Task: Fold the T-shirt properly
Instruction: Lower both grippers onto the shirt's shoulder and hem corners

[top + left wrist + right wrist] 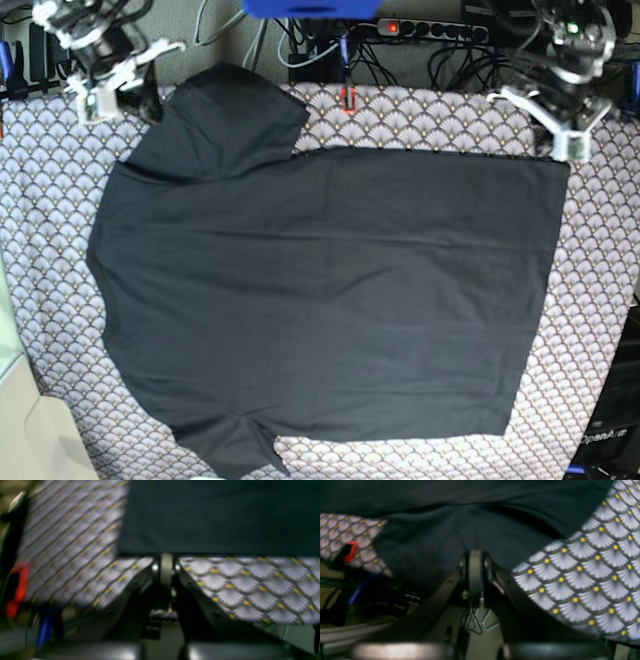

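The T-shirt (320,300) is lying spread flat across the middle of the fan-patterned surface (600,300), while the left gripper (572,148) in the upper right is sitting at its hem corner and the right gripper (100,100) in the upper left is sitting beside a sleeve, both with fingers pressed together.
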